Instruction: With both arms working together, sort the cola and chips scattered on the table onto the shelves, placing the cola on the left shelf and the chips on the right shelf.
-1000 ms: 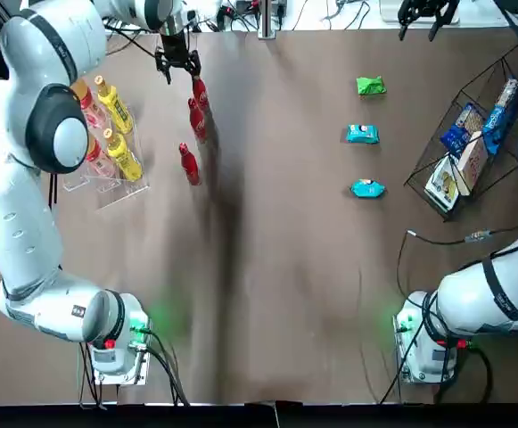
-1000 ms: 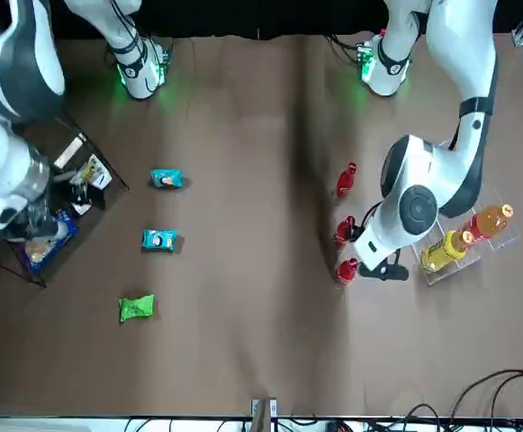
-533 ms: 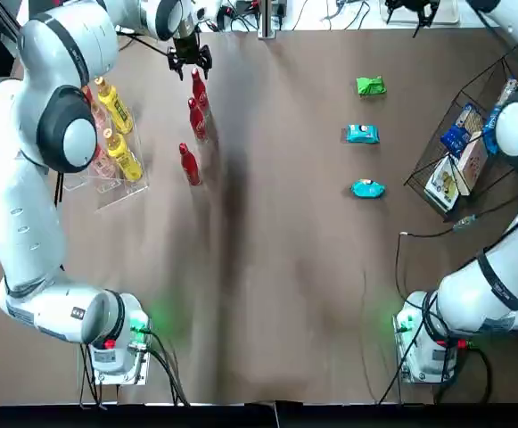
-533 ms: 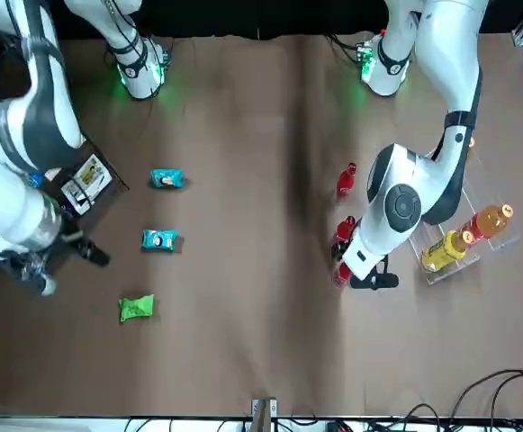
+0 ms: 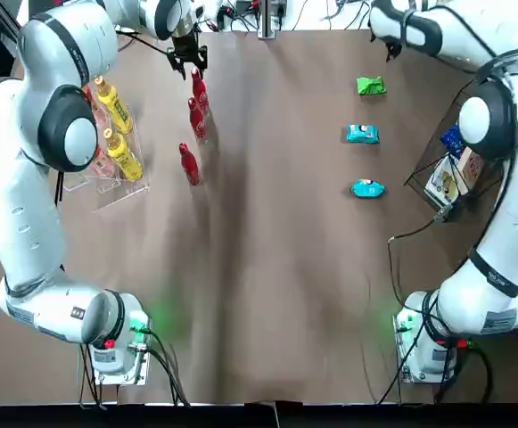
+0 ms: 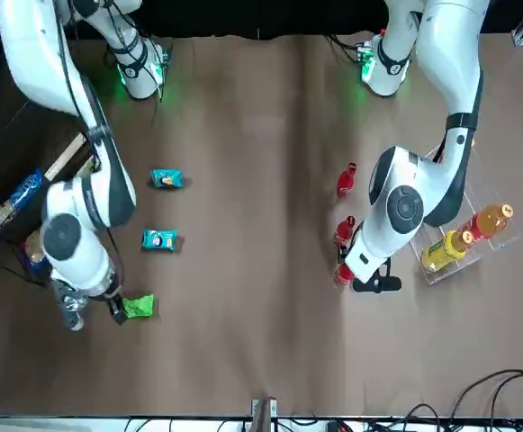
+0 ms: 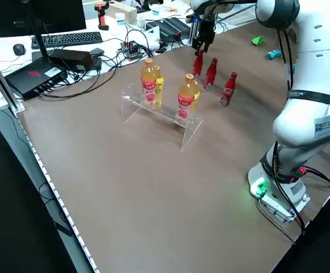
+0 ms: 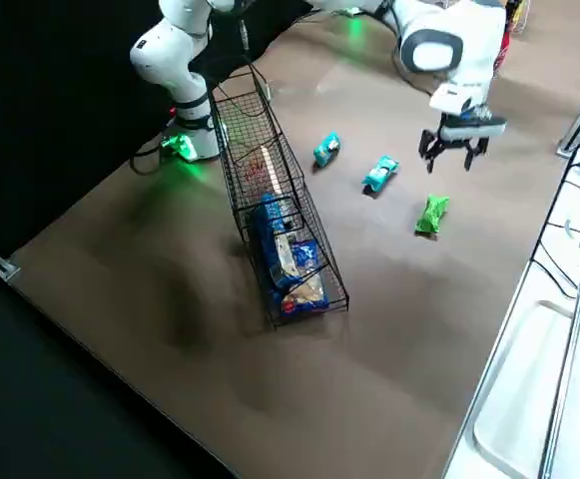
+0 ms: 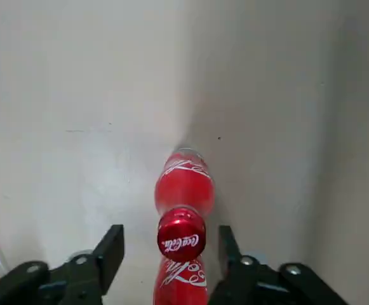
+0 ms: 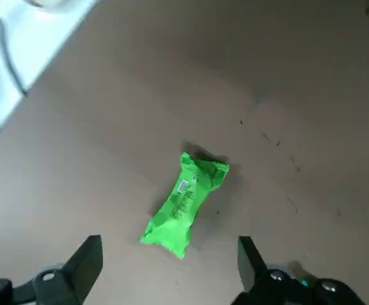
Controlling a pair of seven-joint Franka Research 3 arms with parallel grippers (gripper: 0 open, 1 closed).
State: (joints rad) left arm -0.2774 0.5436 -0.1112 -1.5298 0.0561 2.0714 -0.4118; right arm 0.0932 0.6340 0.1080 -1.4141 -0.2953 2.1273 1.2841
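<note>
With its fingers spread around the far-edge cola bottle [image 9: 181,213], the left gripper [image 9: 170,254] could topple it by closing off-centre, while the right gripper [image 10: 165,267] hangs released above the green chips [image 10: 184,203].

I see two orange-capped bottles [image 7: 148,81] and two yellow-labelled bottles [image 5: 113,102] standing upright on a clear rack. Blue-and-white packages [image 8: 288,261] lie inside a wire basket. A keyboard [image 7: 66,38] and cables [image 7: 132,46] sit beyond my work surface.
</note>
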